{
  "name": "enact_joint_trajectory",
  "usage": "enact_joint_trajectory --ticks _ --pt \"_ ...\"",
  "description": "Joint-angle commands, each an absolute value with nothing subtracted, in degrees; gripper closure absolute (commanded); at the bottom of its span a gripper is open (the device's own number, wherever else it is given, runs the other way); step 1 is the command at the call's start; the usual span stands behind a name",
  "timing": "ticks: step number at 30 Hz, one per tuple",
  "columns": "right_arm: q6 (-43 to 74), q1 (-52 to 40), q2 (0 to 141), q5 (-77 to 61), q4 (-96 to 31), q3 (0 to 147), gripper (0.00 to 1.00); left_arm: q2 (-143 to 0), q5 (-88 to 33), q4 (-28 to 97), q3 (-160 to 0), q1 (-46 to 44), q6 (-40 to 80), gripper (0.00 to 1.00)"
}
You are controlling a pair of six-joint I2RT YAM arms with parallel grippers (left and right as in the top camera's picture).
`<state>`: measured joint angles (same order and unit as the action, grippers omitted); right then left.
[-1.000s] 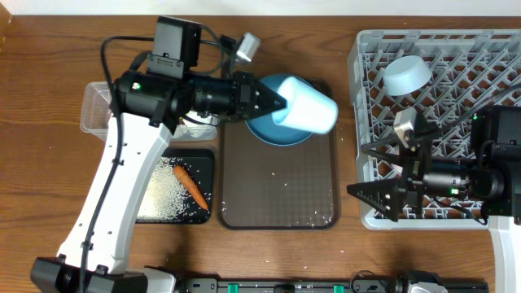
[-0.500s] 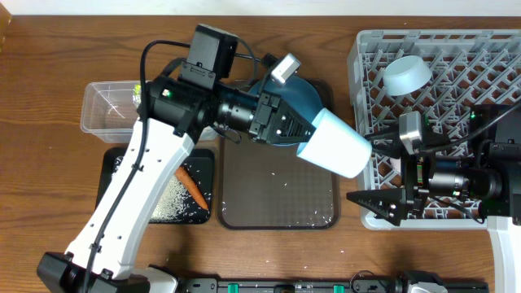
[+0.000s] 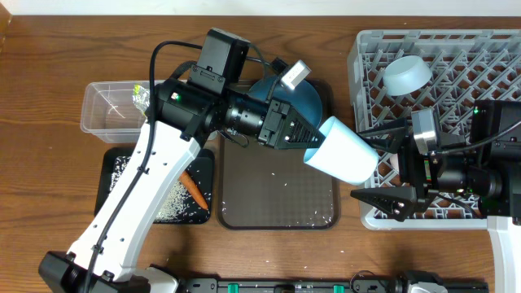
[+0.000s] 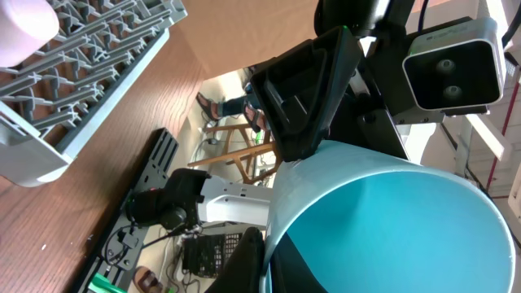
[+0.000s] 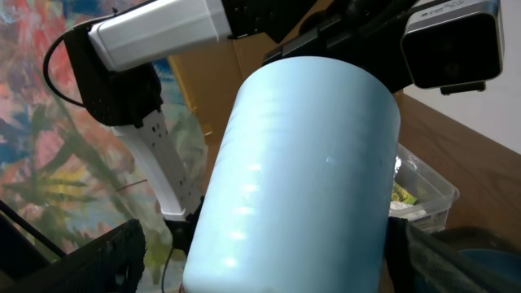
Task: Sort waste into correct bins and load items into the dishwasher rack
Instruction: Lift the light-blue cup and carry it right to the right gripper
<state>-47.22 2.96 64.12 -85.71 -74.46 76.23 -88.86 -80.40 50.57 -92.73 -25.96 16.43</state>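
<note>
— From overhead, what do we have around the left gripper (image 3: 313, 140)?

— We see it pinching the rim of the light-blue cup (image 3: 346, 159), which hangs tilted in the air, base toward the right gripper (image 3: 362, 165). That one's fingers are spread, one on each side of the cup's base, and we cannot tell whether they touch it. Under the left gripper lies the brown serving tray (image 3: 277, 195), flecked with rice grains (image 3: 285, 183). The dark-blue plate (image 3: 313, 96) sits beside its wrist. Farther back along that arm are the clear tub (image 3: 102, 114) and the black tray (image 3: 114, 175) with the carrot (image 3: 194, 191), all on the wooden table (image 3: 49, 81). Behind the right gripper stands the dishwasher rack (image 3: 456, 65), holding the pale-blue bowl (image 3: 407, 75).

— And the left wrist?

— We look into the cup's mouth. Past it, the rack's corner rests on the wood, and beyond the table's edge we see wooden legs (image 4: 236, 138) in the room.

— The right wrist?

— The cup's wall fills the gap between our spread fingers (image 5: 106, 260). Beyond it the tub holds the yellow-green wrapper (image 5: 403, 195), and a colourful painting (image 5: 32, 122) covers the room off to one side.
</note>
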Motion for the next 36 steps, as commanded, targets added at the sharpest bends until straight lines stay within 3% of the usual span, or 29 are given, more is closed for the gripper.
enact_joint_trajectory --ticks 1,15,24,27,31,36 --pt "-46.74 2.15 64.03 -87.90 -74.61 77.12 0.10 -89.06 -80.05 50.52 -93.01 -26.09 15.22 0.94" --pt "-46.06 -1.08 64.12 -83.53 -75.00 76.90 0.21 -89.06 -80.09 50.52 -93.01 -26.13 15.25 0.94" --pt "-45.69 -1.91 64.47 -78.24 -74.30 76.90 0.14 -89.06 -80.14 50.57 -93.01 -26.13 15.25 0.94" --pt "-45.69 -1.89 64.51 -78.28 -73.89 76.90 0.20 -89.06 -80.12 50.57 -93.01 -26.24 15.25 0.94" --pt "-45.69 -1.89 64.51 -78.24 -72.42 76.90 0.36 -89.06 -80.07 50.92 -93.01 -26.24 15.18 0.94" --pt "-45.67 -1.89 64.51 -78.26 -71.68 76.90 0.40 -89.06 -79.83 54.00 -93.01 -26.24 12.49 0.93"
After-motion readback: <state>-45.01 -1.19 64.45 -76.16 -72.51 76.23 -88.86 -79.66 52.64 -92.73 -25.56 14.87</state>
